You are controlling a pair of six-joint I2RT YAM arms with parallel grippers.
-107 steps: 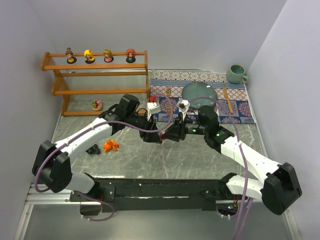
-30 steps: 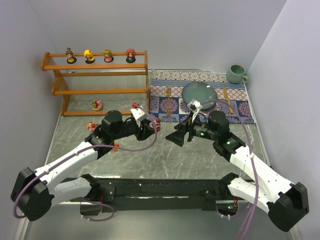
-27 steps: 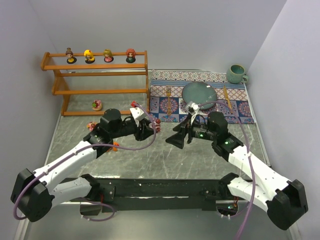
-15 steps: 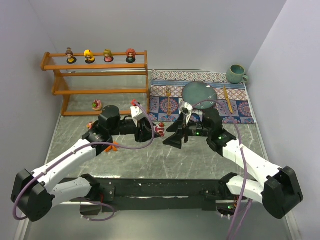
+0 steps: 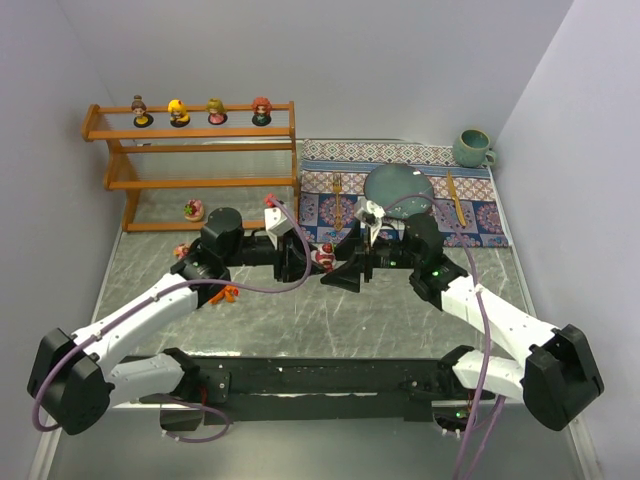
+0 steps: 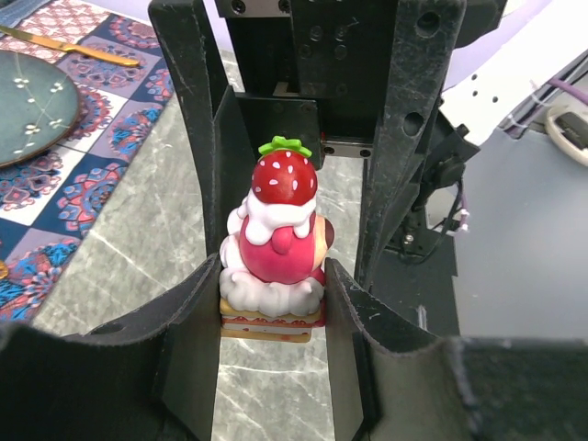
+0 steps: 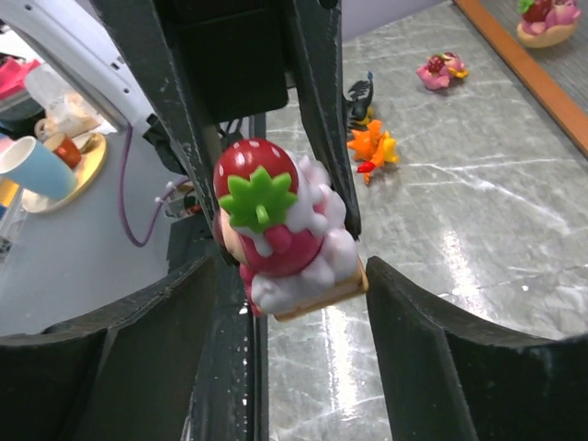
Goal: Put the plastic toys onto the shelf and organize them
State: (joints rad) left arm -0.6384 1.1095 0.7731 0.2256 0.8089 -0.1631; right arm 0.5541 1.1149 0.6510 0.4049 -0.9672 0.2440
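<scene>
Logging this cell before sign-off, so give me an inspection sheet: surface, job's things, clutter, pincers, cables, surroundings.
Surface: grey marbled table, no spills seen.
Job's things: four dolls on the shelf top tier; pink toy at its foot; orange creature, dark figure and pink figure loose on the table; strawberry toy held between the arms.
Clutter: placemat with plate, fork, knife; teal mug at its far corner.
Pincers: left pincer shut on the strawberry toy; right pincer open around it.
Cables: purple cables along both arms, no snagging seen.
Surroundings: pale walls, blue cup, yellow plate and other items beyond the table.
</scene>
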